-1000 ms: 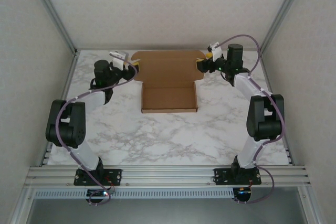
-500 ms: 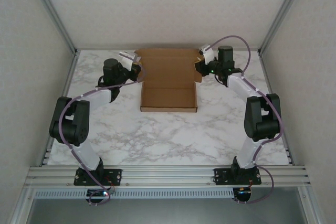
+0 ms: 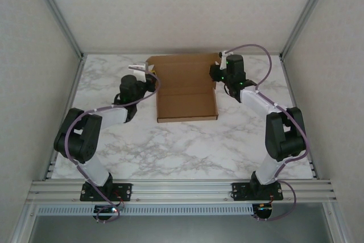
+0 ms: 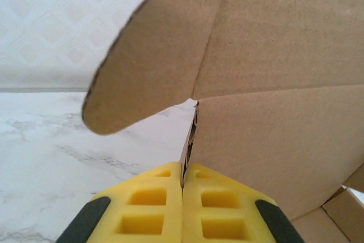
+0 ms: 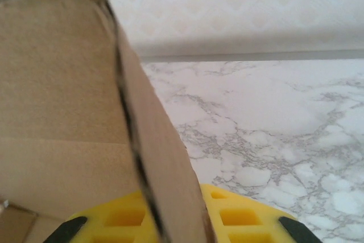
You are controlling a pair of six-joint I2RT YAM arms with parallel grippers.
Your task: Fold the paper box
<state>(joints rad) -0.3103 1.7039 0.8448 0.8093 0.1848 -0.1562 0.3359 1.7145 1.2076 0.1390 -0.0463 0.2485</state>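
- Nearest to you, the metal rail is holding both arm bases, and the marble table is stretching away behind it.
- The paper box is lying on the far half of the table, in the middle. Its long way is running from you toward the back wall, with the shallow tray end nearer you.
- Your left claw is squeezing tight on the box's left flap. The thin card edge is sitting between its yellow fingers.
- Your right claw is around the edge of the right flap, not yet closed down on the card.
- Both flaps are standing up now. A second ago they were lying flat and sticking out sideways. Both claws have been moving inward, and the box has been sliding a little to the right.
- The box's far edge is lying close to the back wall.
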